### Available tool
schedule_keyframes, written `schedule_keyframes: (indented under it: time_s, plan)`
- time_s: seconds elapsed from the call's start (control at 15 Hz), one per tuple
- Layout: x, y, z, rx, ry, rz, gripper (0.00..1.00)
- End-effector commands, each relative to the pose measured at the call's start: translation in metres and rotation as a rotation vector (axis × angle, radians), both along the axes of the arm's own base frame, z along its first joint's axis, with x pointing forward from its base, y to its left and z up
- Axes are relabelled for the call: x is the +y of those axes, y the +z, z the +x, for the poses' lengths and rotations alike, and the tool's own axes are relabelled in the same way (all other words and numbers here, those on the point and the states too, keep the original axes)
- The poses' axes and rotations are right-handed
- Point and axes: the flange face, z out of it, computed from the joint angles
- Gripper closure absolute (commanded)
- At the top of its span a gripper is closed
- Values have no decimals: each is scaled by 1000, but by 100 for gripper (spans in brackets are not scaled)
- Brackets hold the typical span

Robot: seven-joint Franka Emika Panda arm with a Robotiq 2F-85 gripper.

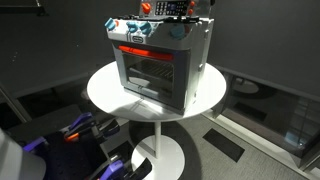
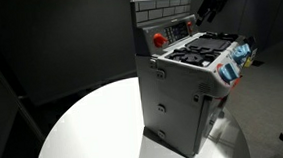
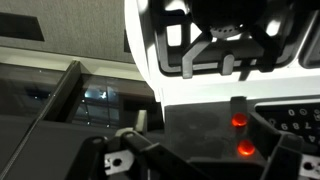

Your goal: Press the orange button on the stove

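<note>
The grey-silver toy stove stands on a round white table. It also shows in the other exterior view. Its round orange button sits on the back panel under the brick-pattern backsplash, and shows as a red spot in an exterior view. My gripper hangs above the burners, to the side of the button and apart from it, and looks open and empty. In the wrist view the button glows ahead of my dark fingers, with a second orange glow just below it.
Blue-white knobs and an orange-red bar line the stove's front. Black burners cover its top. The table has bare white room around the stove. Dark furniture stands on the floor nearby.
</note>
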Motion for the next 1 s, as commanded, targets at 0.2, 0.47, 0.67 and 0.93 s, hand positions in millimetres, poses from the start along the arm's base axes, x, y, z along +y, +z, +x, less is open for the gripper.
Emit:
schedule_keyframes:
  time_s: [0.2, 0.47, 0.67, 0.93]
  plan:
    - [8, 4, 18, -25, -1, 7, 0]
    - [10, 3, 25, -31, 3, 6, 0]
    - [12, 3, 30, -39, 9, 8, 0]
    - [14, 2, 35, -46, 15, 7, 0]
